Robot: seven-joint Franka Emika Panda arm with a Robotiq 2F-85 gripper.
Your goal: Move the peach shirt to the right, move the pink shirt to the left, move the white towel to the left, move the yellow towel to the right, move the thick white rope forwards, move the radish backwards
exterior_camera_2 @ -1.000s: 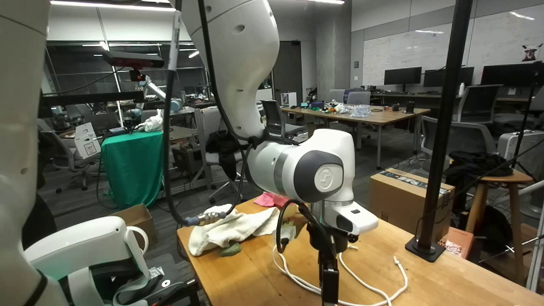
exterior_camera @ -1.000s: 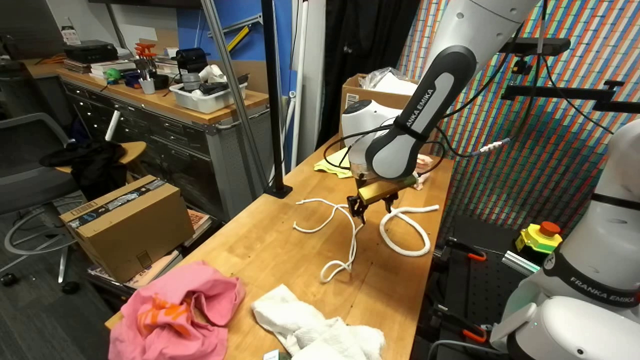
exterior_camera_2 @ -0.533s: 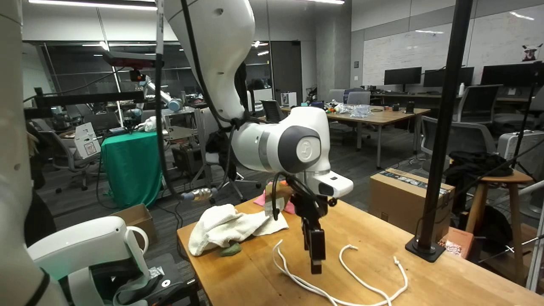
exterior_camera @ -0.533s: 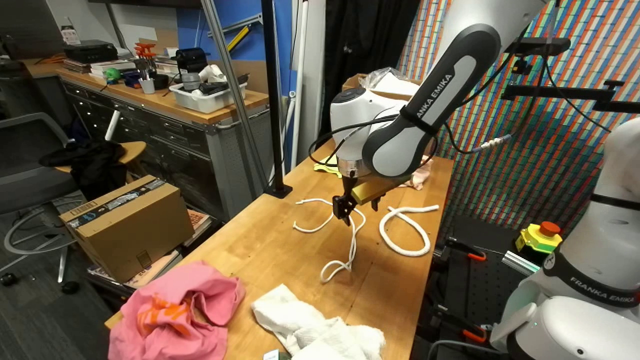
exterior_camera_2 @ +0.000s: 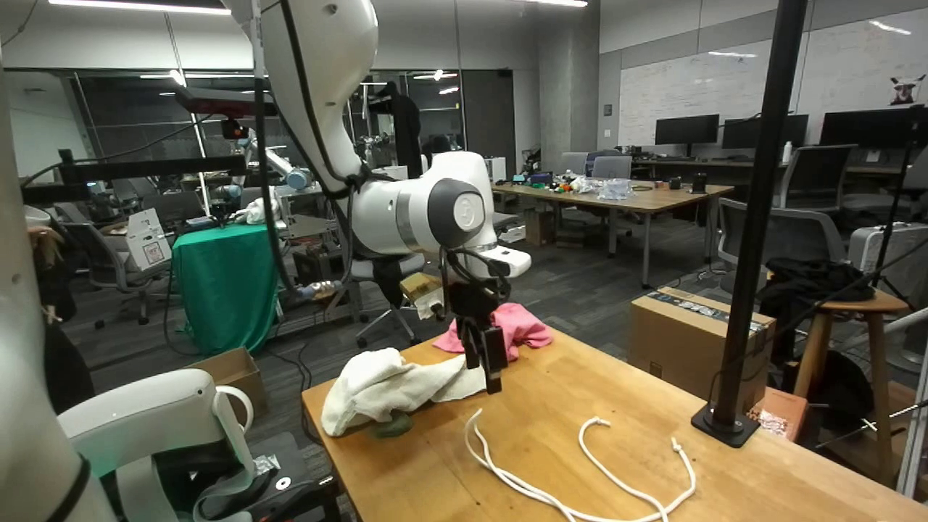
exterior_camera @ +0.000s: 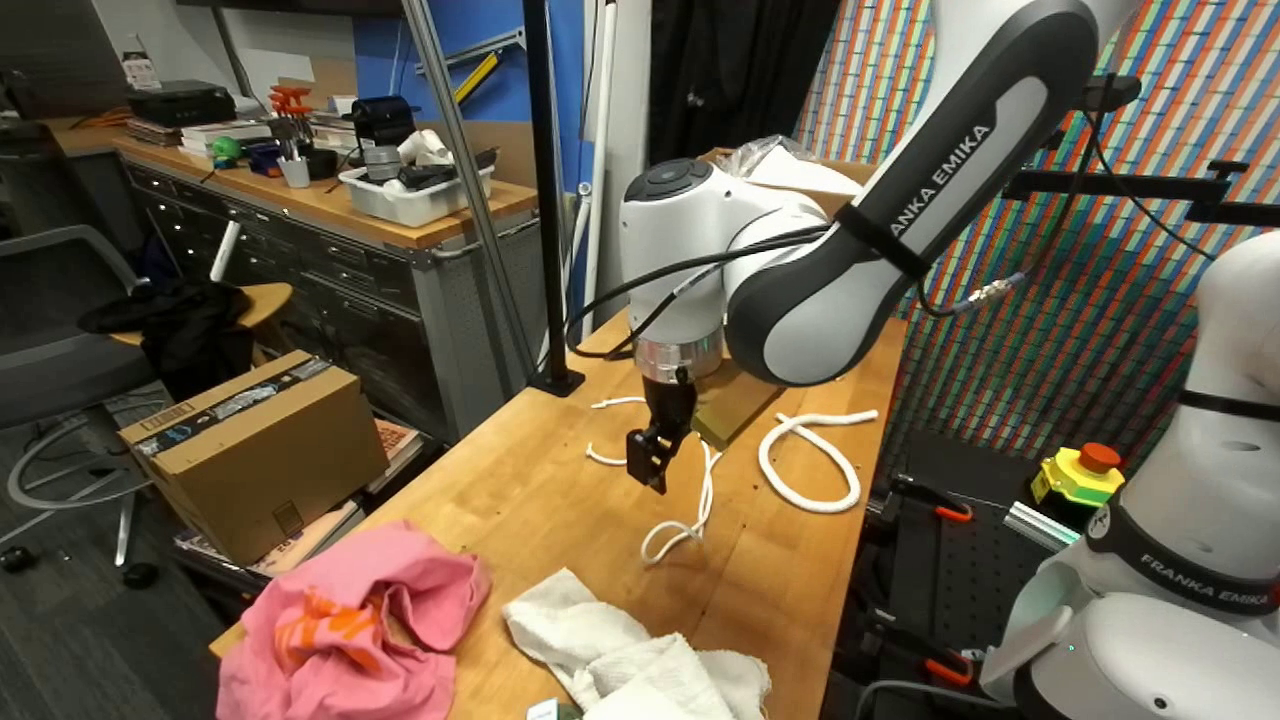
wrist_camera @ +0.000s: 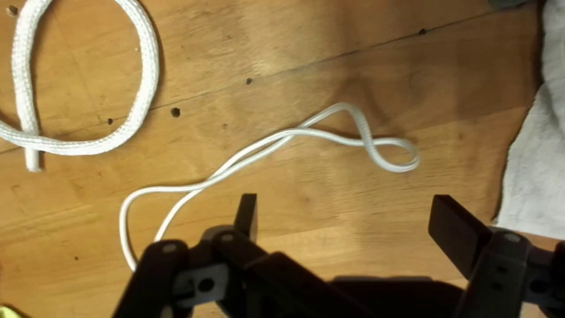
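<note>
Grey carpet (exterior_camera_2: 594, 304) and a whiteboard (exterior_camera_2: 681, 94) show beyond the grained, seamed wood table (exterior_camera: 780, 595). The tool (wrist_camera: 344, 208) hangs above the wood, jaws spread wide, holding nothing. In the wrist view the braided thick rope (wrist_camera: 151, 66) loops at ten o'clock from the tool — thin cord (wrist_camera: 223, 171) twisted closer in. The soft-napped white towel (wrist_camera: 536, 181) lies at three, a corner of the yellow towel (wrist_camera: 6, 312) near eight. In an exterior view the crumpled pink shirt (exterior_camera: 350, 570) reaches the table's edge at eight o'clock — open wood between it and the tool.
</note>
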